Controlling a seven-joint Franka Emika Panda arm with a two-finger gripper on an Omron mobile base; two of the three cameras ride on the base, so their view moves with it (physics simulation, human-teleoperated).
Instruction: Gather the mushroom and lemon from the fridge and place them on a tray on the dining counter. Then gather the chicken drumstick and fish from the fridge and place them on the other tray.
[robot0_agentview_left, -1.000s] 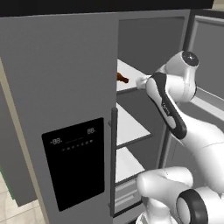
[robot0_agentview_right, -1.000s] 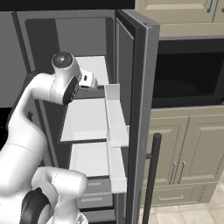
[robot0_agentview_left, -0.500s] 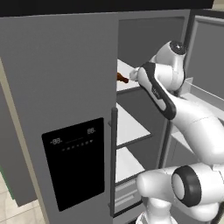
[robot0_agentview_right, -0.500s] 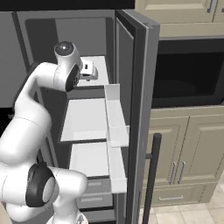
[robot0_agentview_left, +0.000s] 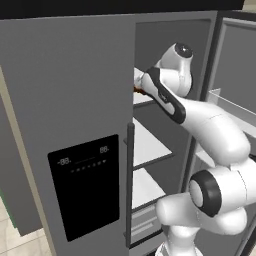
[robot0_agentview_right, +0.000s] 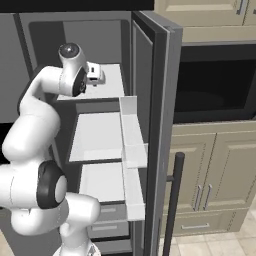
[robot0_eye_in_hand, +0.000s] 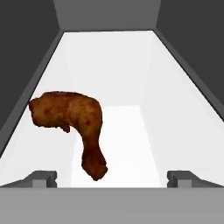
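The chicken drumstick (robot0_eye_in_hand: 74, 127) is seen lying on the white upper fridge shelf (robot0_eye_in_hand: 131, 87), thick end to the left of the hand view, bone end pointed toward the camera. The shelf is walled by dark grey fridge sides. The fridge door (robot0_agentview_right: 155, 125) is swung open, with white door bins (robot0_agentview_right: 131, 145) on it; beige cabinets (robot0_agentview_right: 210, 175) and a dark oven recess are seen to the right. The fingers (robot0_eye_in_hand: 111, 177) are spread wide apart, nothing is held, and the drumstick's bone end sits between them, left of centre, contact not discernible.
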